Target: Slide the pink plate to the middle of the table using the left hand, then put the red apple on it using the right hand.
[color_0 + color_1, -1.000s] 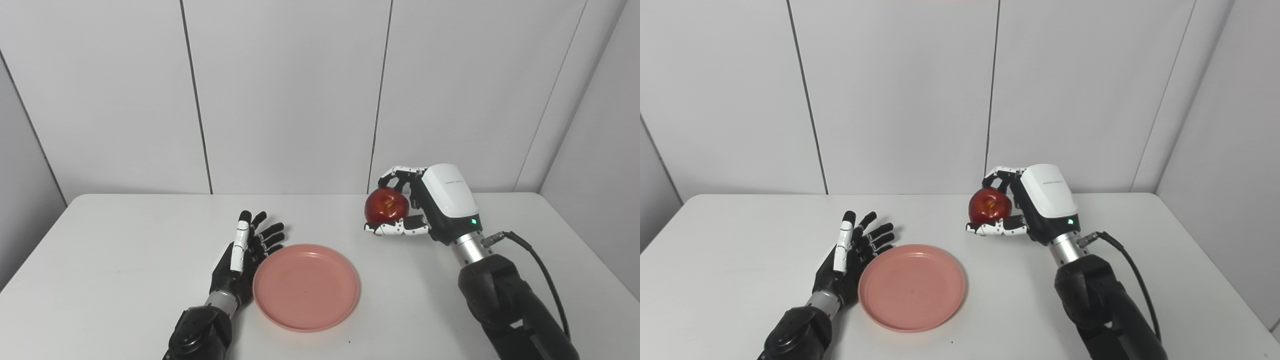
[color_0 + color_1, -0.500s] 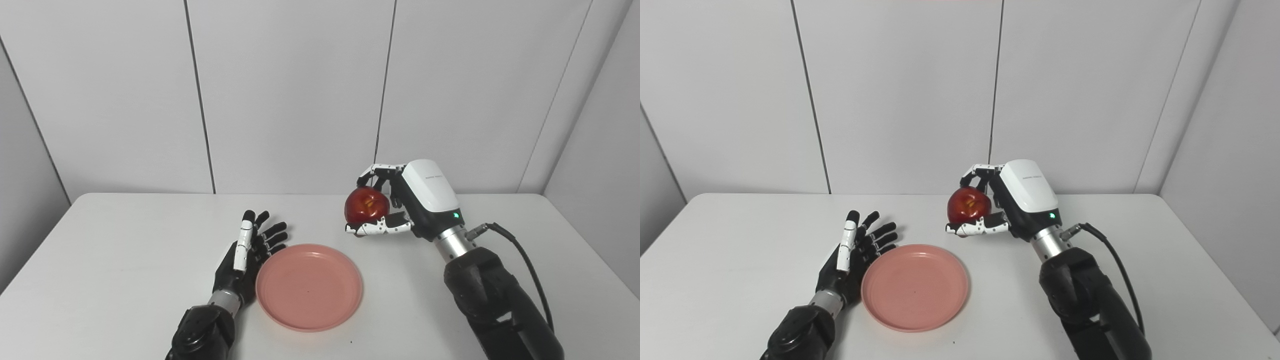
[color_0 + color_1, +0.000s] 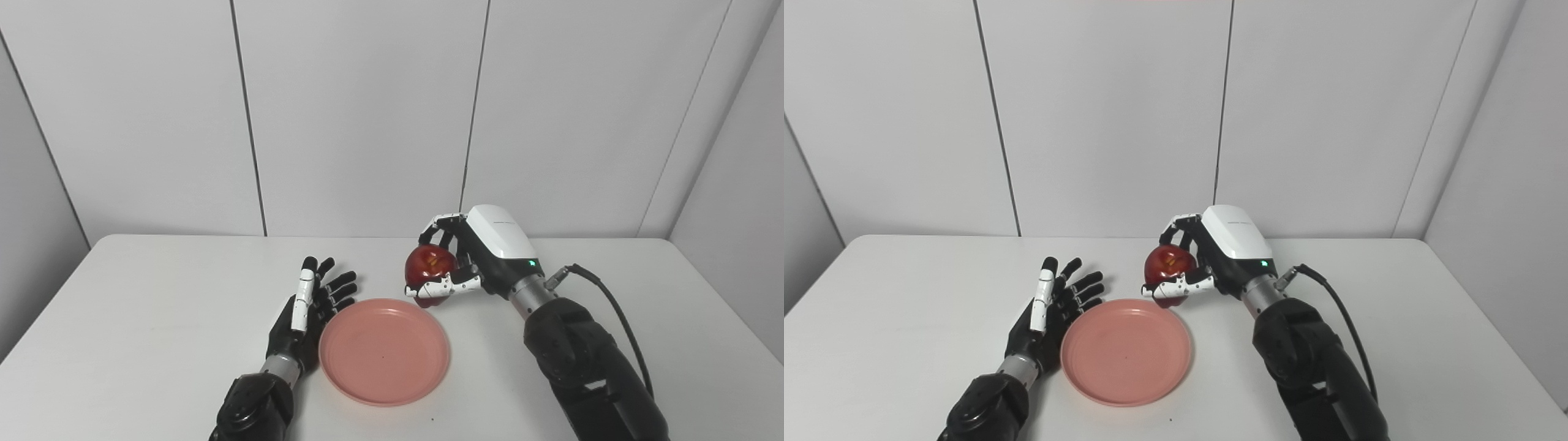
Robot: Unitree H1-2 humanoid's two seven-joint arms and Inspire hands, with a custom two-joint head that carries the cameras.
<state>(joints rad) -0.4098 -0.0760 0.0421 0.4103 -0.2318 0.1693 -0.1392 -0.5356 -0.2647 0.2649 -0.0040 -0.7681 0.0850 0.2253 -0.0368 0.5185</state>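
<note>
The red apple (image 3: 430, 264) is held in the curled fingers of the right hand (image 3: 471, 263), raised just beyond the far right rim of the pink plate (image 3: 384, 351); the plate lies flat near the table's (image 3: 153, 318) middle. The left hand (image 3: 309, 306) rests against the plate's left rim, fingers spread and holding nothing. A release made here could drop the apple on the rim, tipping the plate or letting the fruit roll; open tabletop is seen on every side, its edges well apart.

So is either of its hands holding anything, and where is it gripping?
The right hand holds the red apple, fingers over the top, thumb under the front. The left hand holds nothing, open beside the pink plate.
</note>
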